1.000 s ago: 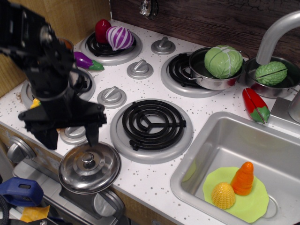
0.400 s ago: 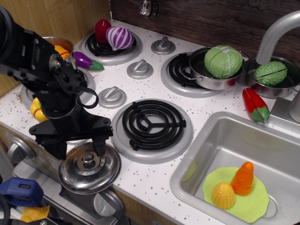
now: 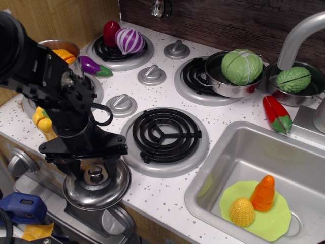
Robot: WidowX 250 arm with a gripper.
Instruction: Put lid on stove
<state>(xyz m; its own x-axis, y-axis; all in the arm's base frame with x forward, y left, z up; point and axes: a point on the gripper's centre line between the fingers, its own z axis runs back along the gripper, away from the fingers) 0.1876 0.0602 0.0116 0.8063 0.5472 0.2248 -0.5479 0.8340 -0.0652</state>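
Observation:
The round steel lid (image 3: 101, 192) lies flat at the front left corner of the white speckled stove (image 3: 167, 195), overhanging its front edge. Its small knob (image 3: 95, 176) faces up. My black gripper (image 3: 92, 170) is straight above the lid and low over it. It is open, with one finger on each side of the knob, and the fingertips are at or near the lid's surface. The arm hides the lid's back edge. The front middle coil burner (image 3: 166, 134) is bare, just right of the lid.
A pot with a cabbage (image 3: 241, 66) sits on the back right burner. A purple onion (image 3: 129, 40) and an eggplant (image 3: 94, 66) lie at the back left. The steel sink (image 3: 304, 168) on the right holds a green plate (image 3: 264, 223) with toy food. A red pepper (image 3: 277, 114) lies beside it.
My gripper has come down and moved right and forward, from behind the lid to over it. Its fingers now straddle the knob. The lid has not moved.

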